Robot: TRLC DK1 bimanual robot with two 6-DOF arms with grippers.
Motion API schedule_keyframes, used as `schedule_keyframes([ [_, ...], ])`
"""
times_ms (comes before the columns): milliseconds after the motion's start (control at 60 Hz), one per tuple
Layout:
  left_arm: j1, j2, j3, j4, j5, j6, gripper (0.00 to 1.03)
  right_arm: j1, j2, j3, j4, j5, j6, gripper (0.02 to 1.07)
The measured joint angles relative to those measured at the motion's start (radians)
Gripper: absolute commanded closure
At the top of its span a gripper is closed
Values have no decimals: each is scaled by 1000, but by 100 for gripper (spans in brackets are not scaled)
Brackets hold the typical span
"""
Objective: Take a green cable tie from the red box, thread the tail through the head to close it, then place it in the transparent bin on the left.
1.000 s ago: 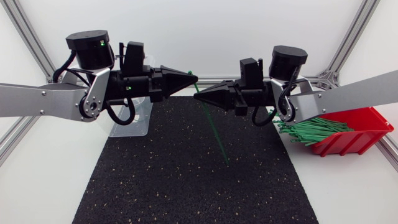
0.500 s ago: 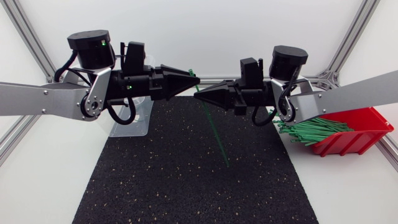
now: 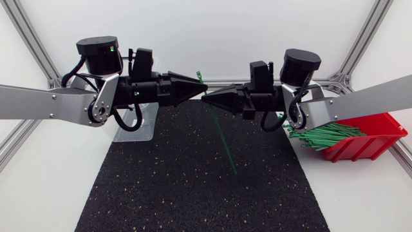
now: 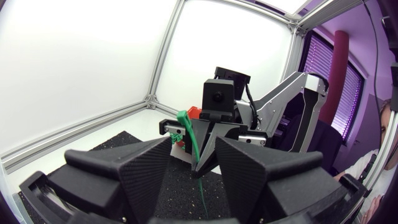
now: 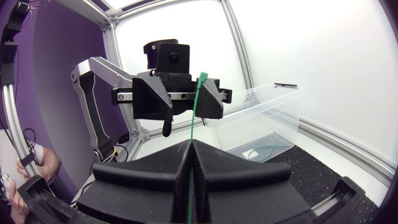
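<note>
while the right gripper [image 3: 205, 98] is clenched on one green cable tie [image 3: 223, 138], the left gripper [image 3: 203, 84] stands released, its two fingers spread to either side of the tie's head and not pinching it. two arms show in the head view: the left arm [image 3: 45, 103] comes in from the left and the right arm [image 3: 370, 98] from the right. their two gripper tips sit nose to nose, just beside each other, above the far edge of the one black mat [image 3: 193, 187].

only one tie is in the air. its long axis is close to upright, with the head uppermost, level with the left fingers. the tail hangs down past the right gripper towards the mat, and whether its tip touches the mat cannot be told. in the right wrist view the strap rises straight out of the seam between the closed fingers. in the left wrist view it passes through the gap between the spread fingers.

one red box [image 3: 380, 138] sits at the right side of the table [image 3: 360, 200]. a heap of green ties [image 3: 322, 135], too many to count, lies out over its rim towards the mat. one transparent bin [image 3: 138, 125] stands at the mat's far left corner, partly hidden under the left arm. the right wrist view shows a thin green strand on its floor.
</note>
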Motion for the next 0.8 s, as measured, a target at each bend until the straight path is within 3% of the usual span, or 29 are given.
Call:
schedule_keyframes([
  [233, 0, 0, 3, 1, 0, 0, 79, -1, 0, -1, 10, 9, 7, 101],
  [600, -9, 0, 3, 2, 0, 0, 100, -1, 0, -6, 13, 14, 8, 101],
  [800, -14, 5, 4, 2, 0, 0, 100, -1, -1, -10, 14, 14, 8, 101],
])
